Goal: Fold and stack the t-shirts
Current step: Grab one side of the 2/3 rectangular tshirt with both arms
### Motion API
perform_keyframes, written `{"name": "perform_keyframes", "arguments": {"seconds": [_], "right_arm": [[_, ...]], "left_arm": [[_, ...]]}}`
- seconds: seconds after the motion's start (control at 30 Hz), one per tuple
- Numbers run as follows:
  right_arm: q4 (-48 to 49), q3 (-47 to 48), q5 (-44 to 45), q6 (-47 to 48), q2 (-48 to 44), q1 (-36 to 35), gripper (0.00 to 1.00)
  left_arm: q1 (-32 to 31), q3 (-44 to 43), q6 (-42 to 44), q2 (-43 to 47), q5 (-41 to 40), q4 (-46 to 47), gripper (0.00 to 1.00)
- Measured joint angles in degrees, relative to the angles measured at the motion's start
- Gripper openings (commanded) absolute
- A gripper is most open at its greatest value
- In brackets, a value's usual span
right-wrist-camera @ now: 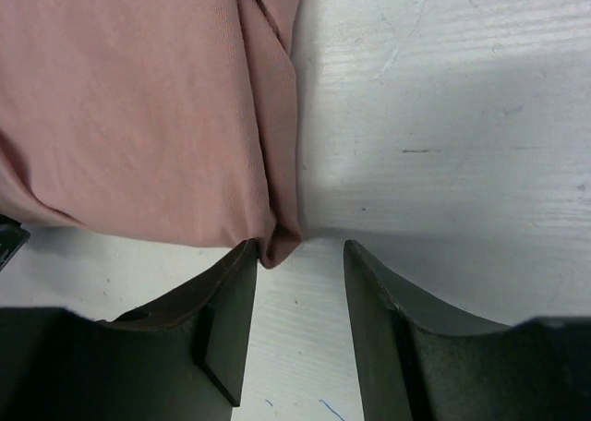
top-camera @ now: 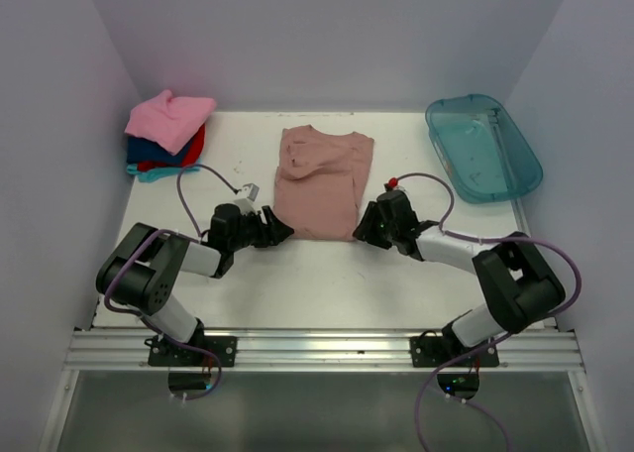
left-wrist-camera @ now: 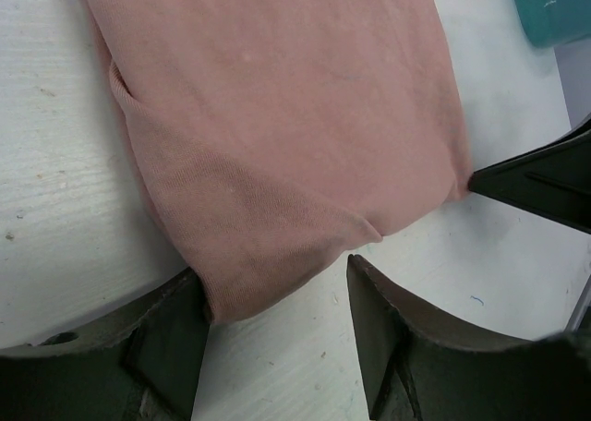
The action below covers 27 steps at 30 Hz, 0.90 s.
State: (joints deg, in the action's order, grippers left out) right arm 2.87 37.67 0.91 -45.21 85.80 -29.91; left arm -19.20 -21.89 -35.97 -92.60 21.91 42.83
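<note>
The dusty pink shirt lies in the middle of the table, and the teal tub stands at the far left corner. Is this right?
No. The teal tub stands at the far right corner; the top external view shows it. The dusty pink shirt does lie in the middle.

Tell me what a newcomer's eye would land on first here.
A dusty pink tee lies partly folded at the middle of the table, with the left pincer and right pincer open at its near corners. A stack of folded tees sits at the far left, a teal tub at the far right.
</note>
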Motion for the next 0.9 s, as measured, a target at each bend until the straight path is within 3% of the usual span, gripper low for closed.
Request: {"name": "perform_keyframes", "arguments": {"seconds": [0.3, 0.5, 0.57, 0.67, 0.7, 0.77, 0.9], "right_arm": [[4.59, 4.70, -2.01, -0.33, 8.13, 0.00, 0.38], [4.79, 4.37, -2.10, -0.42, 8.33, 0.04, 0.06], [4.79, 4.37, -2.05, -0.59, 8.33, 0.04, 0.00], [4.37, 4.37, -1.90, -0.63, 8.33, 0.04, 0.00], [4.24, 4.31, -1.75, -0.63, 8.31, 0.04, 0.00], [3.85, 4.13, -1.22, -0.63, 8.17, 0.04, 0.00], [1.77, 3.74, 0.63, -0.46, 6.32, 0.04, 0.00]], "left_arm": [[0.00, -0.11, -0.04, -0.70, 0.46, 0.74, 0.63], [0.00, -0.11, -0.07, -1.16, 0.66, 1.38, 0.62], [0.00, -0.11, -0.17, -1.53, 0.79, 1.79, 0.56], [0.02, -0.13, -0.59, -2.40, 0.59, 2.01, 0.31], [0.04, -0.13, -0.50, -2.86, 0.52, 1.81, 0.14], [0.07, -0.15, -0.90, -3.80, 0.72, 1.66, 0.00], [0.00, -0.37, -1.07, -4.35, 1.57, 2.21, 0.00]]}}
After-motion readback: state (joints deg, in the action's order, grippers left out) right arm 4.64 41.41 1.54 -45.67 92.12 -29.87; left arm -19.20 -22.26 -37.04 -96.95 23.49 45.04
